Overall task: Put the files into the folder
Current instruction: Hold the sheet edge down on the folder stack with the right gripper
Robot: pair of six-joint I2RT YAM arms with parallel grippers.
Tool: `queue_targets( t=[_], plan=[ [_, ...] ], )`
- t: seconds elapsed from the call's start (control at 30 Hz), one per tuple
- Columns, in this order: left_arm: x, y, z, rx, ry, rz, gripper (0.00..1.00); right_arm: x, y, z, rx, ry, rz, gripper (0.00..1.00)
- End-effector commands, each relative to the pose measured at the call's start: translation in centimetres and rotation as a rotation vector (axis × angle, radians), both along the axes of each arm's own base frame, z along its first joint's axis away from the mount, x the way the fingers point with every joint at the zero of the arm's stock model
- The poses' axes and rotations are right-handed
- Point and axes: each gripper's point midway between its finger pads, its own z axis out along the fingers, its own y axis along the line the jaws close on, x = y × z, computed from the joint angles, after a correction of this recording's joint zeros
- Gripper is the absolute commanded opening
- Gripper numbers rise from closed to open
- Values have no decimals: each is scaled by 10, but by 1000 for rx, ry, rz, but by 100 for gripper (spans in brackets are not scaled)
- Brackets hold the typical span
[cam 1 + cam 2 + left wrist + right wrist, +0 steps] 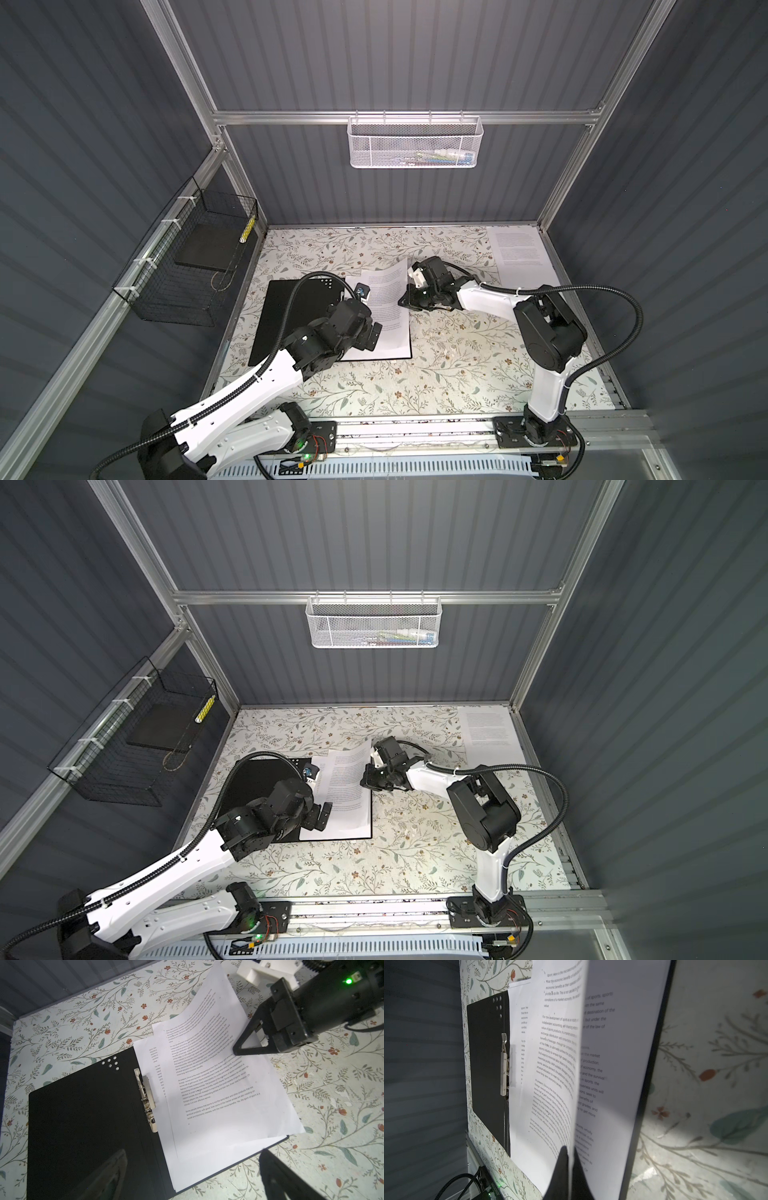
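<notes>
The folder (291,316) (253,783) lies open on the floral table, black inside up. Its metal clip (148,1097) runs along the spine. The files (386,299) (349,783), white sheets of small black text, rest on its right half. My right gripper (405,300) (235,1050) (571,1159) is shut on the right edge of the top sheet (550,1043), which curves up off the stack. My left gripper (374,332) (193,1178) hangs open above the near edge of the folder (83,1126), holding nothing. Another printed sheet (519,249) (488,729) lies flat at the table's back right corner.
A black wire basket (195,257) holding a dark flat slab hangs on the left wall. A white mesh basket (415,141) hangs on the back rail. Bare floral table (457,361) stretches to the front and right of the folder.
</notes>
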Motion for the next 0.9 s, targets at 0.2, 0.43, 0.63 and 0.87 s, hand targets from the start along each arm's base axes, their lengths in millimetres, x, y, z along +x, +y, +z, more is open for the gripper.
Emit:
queue_targets(
  t=[0.2,0.43,0.63,0.87],
  plan=[
    [12,15,11,-65,5,93,100,1,13,-1,11,-2,48,0],
    [14,15,8,-58,17,96,100,-10,20,-5,23,12,122,0],
    [15,14,6,-64,31,94,100,-15,19,-9,16,20,140,0],
    [15,13,4,-69,40,92,100,-18,25,-11,29,29,156,0]
  ],
)
